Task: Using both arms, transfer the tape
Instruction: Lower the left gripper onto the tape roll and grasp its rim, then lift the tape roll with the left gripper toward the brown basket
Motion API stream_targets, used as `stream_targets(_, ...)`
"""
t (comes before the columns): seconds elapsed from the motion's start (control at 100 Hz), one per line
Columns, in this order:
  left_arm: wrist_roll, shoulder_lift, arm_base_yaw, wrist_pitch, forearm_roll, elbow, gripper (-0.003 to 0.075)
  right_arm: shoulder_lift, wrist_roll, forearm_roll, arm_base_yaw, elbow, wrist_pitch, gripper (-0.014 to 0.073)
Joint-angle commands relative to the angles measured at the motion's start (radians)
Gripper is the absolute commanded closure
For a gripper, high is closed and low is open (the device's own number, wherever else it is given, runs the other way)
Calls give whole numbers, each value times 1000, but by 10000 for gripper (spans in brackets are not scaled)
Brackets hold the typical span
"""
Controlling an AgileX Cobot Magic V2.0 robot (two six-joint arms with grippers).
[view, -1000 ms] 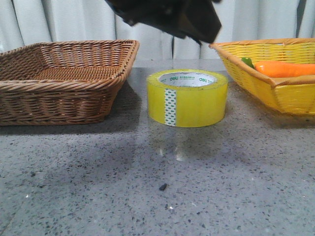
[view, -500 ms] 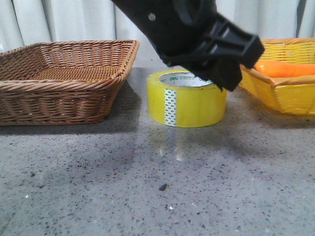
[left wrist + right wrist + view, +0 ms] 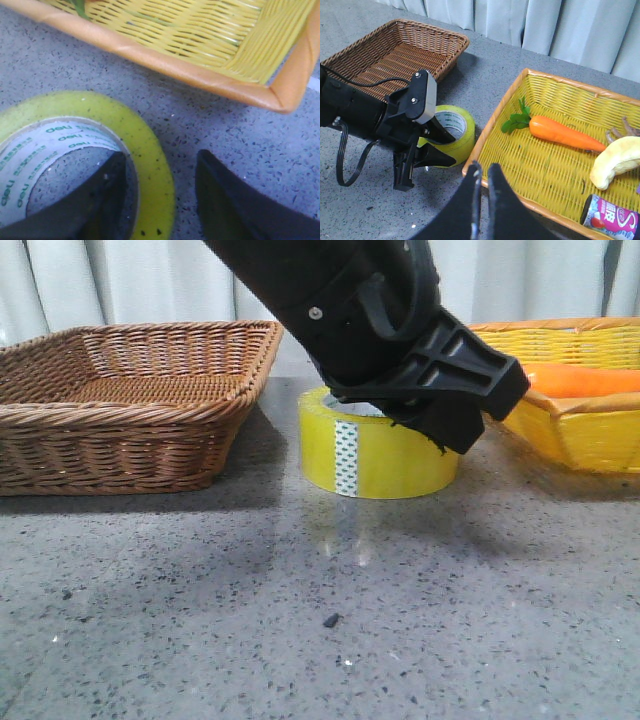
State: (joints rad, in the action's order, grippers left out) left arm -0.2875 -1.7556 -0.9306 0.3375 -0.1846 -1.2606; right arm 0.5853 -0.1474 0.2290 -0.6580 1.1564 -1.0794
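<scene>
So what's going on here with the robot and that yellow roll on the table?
The left gripper is down over the tape, which sits flat on the table between the brown basket and the yellow basket. Its jaws are open, one finger inside the roll's core and the other outside the wall; they don't look closed on it. The right gripper hangs above the yellow basket's near edge, fingers nearly together, holding nothing.

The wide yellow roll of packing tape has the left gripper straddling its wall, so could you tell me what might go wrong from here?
1. The wide yellow roll of packing tape stands close to the yellow wicker basket; the open left gripper could nudge the roll toward the rim.
2. The fingers straddle only one wall, so the roll may tilt when lifted.
</scene>
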Motion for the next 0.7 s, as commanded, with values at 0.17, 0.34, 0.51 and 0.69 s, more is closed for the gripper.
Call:
stream_targets(0.17, 1, 44, 2, -51, -6, -31, 573, 6, -3, 13, 3, 19, 54, 666)
stream_targets(0.34, 1, 44, 2, -53, -6, -31, 642, 6, -3, 13, 3, 19, 54, 666)
stream_targets(0.51, 1, 48, 2, -51, -6, -33, 713, 6, -3, 13, 3, 19, 54, 666)
stream_targets(0.69, 1, 78, 2, -42, -2, -60, 741, 6, -3, 13, 3, 19, 54, 666)
